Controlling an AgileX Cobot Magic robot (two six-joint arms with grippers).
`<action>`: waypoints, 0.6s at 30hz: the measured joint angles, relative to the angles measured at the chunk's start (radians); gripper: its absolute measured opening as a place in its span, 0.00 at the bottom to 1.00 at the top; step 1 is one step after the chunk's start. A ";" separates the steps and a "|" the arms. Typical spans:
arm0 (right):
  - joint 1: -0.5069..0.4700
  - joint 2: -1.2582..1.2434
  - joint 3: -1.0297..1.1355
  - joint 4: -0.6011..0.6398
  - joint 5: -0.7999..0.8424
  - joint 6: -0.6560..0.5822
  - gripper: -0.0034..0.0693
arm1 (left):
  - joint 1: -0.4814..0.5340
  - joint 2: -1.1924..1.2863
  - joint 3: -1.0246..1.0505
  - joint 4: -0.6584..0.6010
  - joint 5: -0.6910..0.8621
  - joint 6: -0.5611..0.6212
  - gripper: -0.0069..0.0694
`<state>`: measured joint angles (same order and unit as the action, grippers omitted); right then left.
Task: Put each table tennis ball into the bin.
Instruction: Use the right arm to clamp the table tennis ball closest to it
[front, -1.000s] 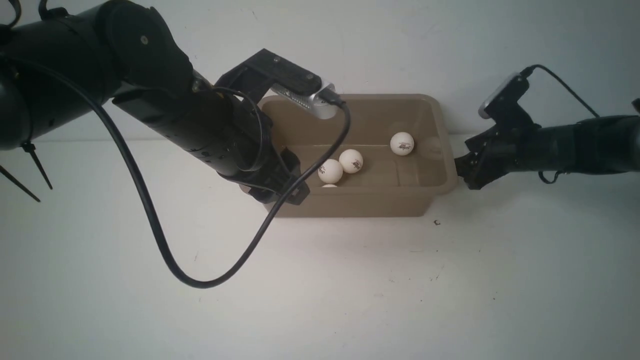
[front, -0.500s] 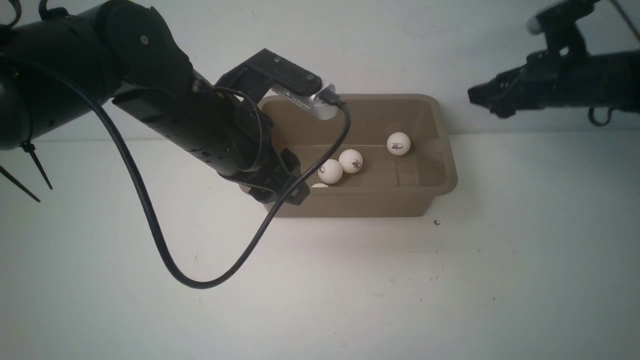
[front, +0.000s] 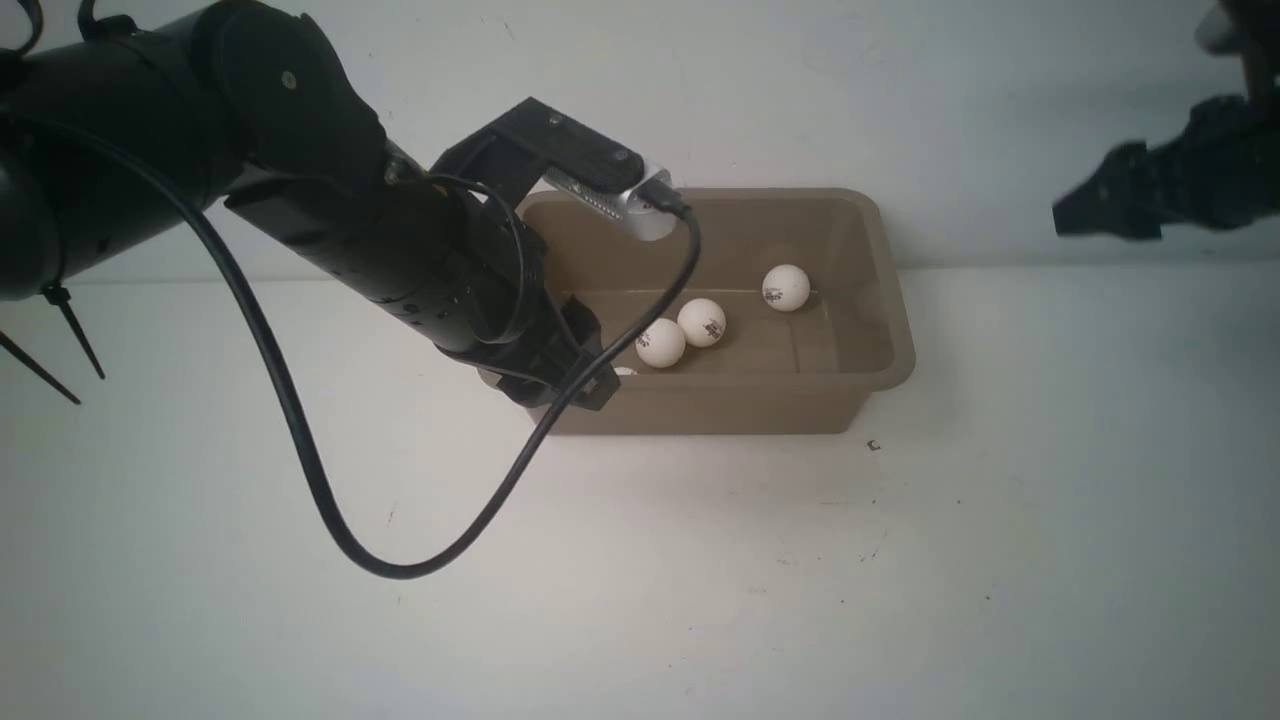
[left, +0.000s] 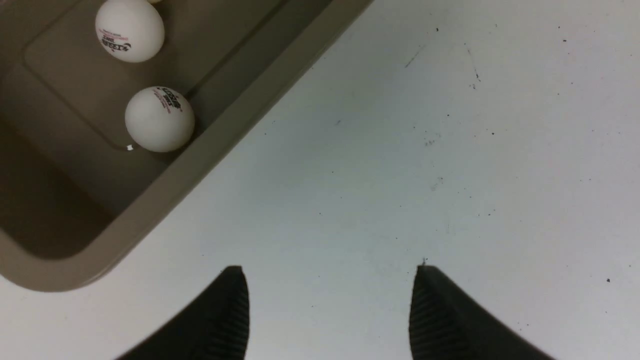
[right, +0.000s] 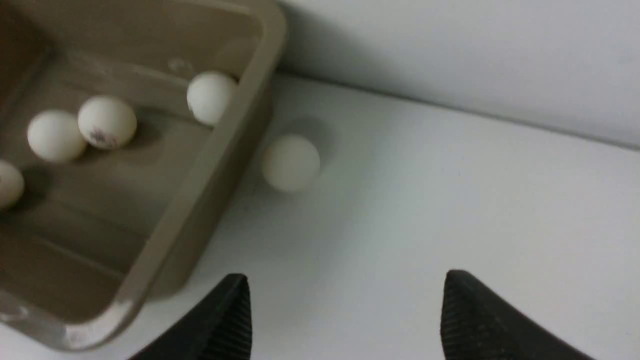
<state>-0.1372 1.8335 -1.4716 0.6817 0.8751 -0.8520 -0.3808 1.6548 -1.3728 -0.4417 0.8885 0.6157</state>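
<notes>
We judge stray ball (right: 291, 162) beside bin (right: 187, 200) v. light, stiff, slick & rolly, so pinch across its middle; right hand (right: 344, 280) and left hand (left: 328, 270) both apart, empty.

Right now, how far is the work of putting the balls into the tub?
Done: four balls lie inside the tub. In hand: nothing. The left end effector and the right end effector are both open and empty. Left to do: one ball lies on the table just outside the tub's wall, seen only in the right wrist view. It has to be picked up and put in.
</notes>
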 joint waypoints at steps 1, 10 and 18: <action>0.000 0.005 0.000 -0.006 0.011 0.000 0.68 | 0.000 0.000 0.000 0.000 0.000 0.002 0.61; 0.063 0.114 -0.002 0.044 -0.121 -0.080 0.68 | 0.000 0.000 0.000 0.000 0.001 0.003 0.61; 0.132 0.329 -0.198 0.051 -0.112 -0.087 0.68 | 0.000 0.000 0.000 0.000 0.001 0.004 0.61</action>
<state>-0.0053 2.1623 -1.6692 0.7327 0.7633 -0.9385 -0.3808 1.6548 -1.3728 -0.4417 0.8894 0.6195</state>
